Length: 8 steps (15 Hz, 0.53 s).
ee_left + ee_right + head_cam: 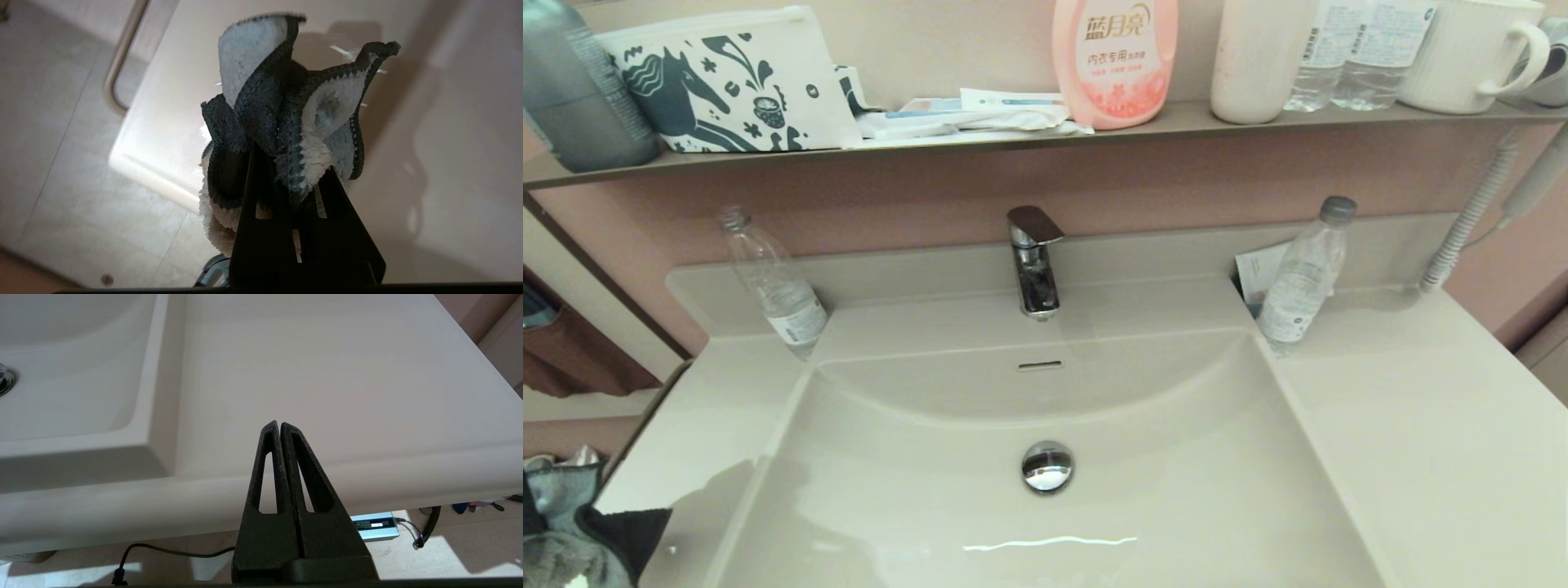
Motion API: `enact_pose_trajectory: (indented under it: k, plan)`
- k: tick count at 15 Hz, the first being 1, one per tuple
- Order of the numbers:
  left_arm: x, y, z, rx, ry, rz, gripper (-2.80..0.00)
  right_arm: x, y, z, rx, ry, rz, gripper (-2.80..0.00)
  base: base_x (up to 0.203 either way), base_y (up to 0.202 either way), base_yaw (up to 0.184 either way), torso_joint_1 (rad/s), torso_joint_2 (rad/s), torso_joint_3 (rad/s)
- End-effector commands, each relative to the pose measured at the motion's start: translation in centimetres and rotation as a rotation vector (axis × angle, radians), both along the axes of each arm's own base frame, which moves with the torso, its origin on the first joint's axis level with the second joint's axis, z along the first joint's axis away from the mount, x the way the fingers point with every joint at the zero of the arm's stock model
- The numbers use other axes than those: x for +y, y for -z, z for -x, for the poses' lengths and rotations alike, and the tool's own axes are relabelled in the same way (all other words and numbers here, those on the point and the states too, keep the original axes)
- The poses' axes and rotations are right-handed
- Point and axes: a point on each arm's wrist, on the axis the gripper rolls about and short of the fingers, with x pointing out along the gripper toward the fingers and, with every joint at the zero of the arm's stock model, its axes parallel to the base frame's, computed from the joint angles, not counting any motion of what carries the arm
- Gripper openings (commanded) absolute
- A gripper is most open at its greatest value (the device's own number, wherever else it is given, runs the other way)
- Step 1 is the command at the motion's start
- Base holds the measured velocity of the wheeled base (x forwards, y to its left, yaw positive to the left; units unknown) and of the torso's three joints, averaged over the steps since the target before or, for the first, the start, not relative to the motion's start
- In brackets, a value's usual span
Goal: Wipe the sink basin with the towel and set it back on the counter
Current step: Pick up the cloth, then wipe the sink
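The towel, grey-blue and charcoal, is bunched at the lower left, beside the counter's left front corner and clear of the sink basin. In the left wrist view my left gripper is shut on the towel, whose folds stand up past the fingertips. The basin's chrome drain plug and overflow slot are uncovered. My right gripper is shut on nothing, parked just in front of the counter's right front edge, to the right of the basin; it is out of the head view.
A chrome faucet stands behind the basin, with a plastic bottle leaning at its left and another at its right. The wall shelf holds a horse pouch, a pink bottle and a mug. A hose hangs at right.
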Motion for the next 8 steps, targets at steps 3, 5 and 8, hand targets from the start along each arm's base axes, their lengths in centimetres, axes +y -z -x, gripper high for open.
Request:
enact_pose_trajectory:
  k: [3,5,8]
  plan:
    - [-4.4,-5.6,1.0,-0.151,0.227,0.028,-2.8,0.0,0.0,0.0,0.002,-0.001,0.0,-2.8,0.0,0.0,0.0,0.0,0.0,0.0]
    - [-6.4,-6.6,-0.3,-0.144,0.302,0.059,-2.8,0.0,0.0,0.0,0.002,-0.001,0.0,-2.8,0.0,0.0,0.0,0.0,0.0,0.0]
    - [-11.1,-5.5,-3.0,-0.055,0.392,0.101,-2.8,0.0,0.0,0.0,0.002,-0.001,0.0,-2.8,0.0,0.0,0.0,0.0,0.0,0.0]
